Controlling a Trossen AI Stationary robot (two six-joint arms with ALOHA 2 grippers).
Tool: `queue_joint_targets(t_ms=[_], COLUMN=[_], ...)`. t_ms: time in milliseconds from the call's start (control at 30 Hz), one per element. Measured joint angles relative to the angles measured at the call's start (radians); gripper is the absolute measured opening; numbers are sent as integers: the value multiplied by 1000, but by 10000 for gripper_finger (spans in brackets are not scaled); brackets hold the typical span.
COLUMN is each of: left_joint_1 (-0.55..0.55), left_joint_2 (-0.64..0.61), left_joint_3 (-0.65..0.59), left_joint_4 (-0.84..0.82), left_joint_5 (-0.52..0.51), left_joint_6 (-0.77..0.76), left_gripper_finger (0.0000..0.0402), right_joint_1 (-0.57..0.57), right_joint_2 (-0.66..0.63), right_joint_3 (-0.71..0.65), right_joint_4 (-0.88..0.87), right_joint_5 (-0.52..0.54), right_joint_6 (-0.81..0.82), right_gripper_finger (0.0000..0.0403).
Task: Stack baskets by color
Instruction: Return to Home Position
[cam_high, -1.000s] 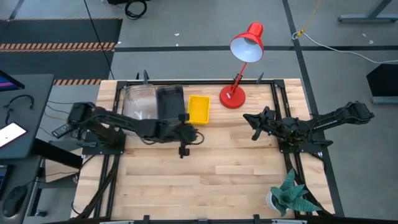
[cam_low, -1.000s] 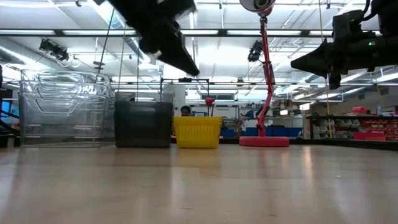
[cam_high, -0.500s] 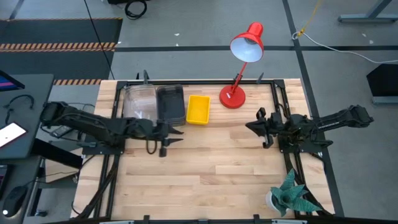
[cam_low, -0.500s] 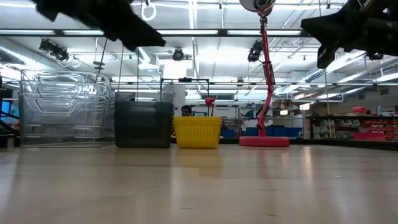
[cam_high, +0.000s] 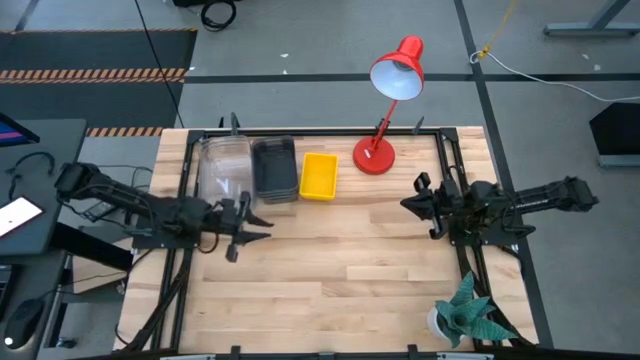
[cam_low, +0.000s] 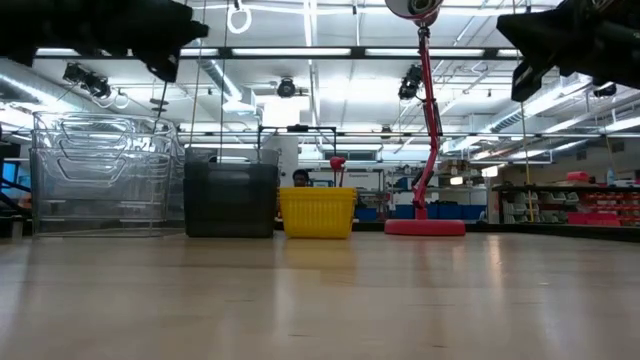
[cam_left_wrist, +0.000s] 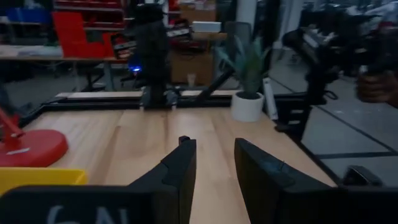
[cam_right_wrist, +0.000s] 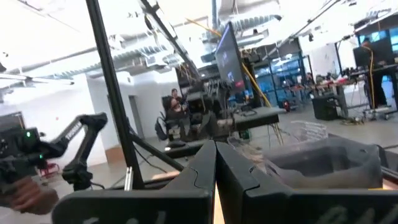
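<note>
Three lots of baskets stand side by side on their bottoms at the table's far left. They are nested clear baskets (cam_high: 222, 165) (cam_low: 100, 175), dark grey baskets (cam_high: 275, 168) (cam_low: 231, 197) and a yellow basket (cam_high: 319, 175) (cam_low: 317, 211). My left gripper (cam_high: 262, 226) (cam_left_wrist: 212, 146) hovers on the near side of the clear and grey baskets. It points level toward the table's right and is open, with nothing between its fingers. My right gripper (cam_high: 404, 203) (cam_right_wrist: 216, 163) hangs shut above the table's right part and points left, holding nothing.
A red desk lamp (cam_high: 385, 100) (cam_low: 425, 150) stands at the far edge, right of the yellow basket. A potted plant (cam_high: 470, 312) sits at the near right corner. Black frame rails (cam_high: 185, 250) run along the table's sides. Bare wood (cam_high: 340, 270) fills the middle and near part.
My left gripper has drawn back from beside the yellow basket toward the table's left edge. It has tipped up from pointing downward to level, and its fingers keep the same gap. My right gripper has risen a little. The baskets have stayed put.
</note>
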Motion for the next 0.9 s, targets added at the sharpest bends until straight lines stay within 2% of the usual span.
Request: queue_joint_targets(t_ms=[233,367,500,600,733,900], left_joint_1=[-106,-104,-75,-69,-68,-68], left_joint_2=[-94,-208,-337,-421,-503,-599], left_joint_3=[-99,-132,-139,-139,-139,-139], left_joint_4=[48,47,-44,-109,-189,-257], left_joint_5=[-25,95,219,253,253,253], left_joint_6=[51,42,23,24,26,3], left_gripper_finger=[80,45,10,7,15,5], right_joint_1=[-44,-51,-49,-49,-49,-49], right_joint_2=[-85,-103,-103,-103,-103,-103], right_joint_3=[0,0,0,0,0,0], right_joint_4=[-43,-38,-39,-39,-39,-39], right_joint_5=[1,1,1,1,1,1], right_joint_6=[6,-19,-24,-25,-25,-25], right_gripper_finger=[13,13,13,13,13,13])
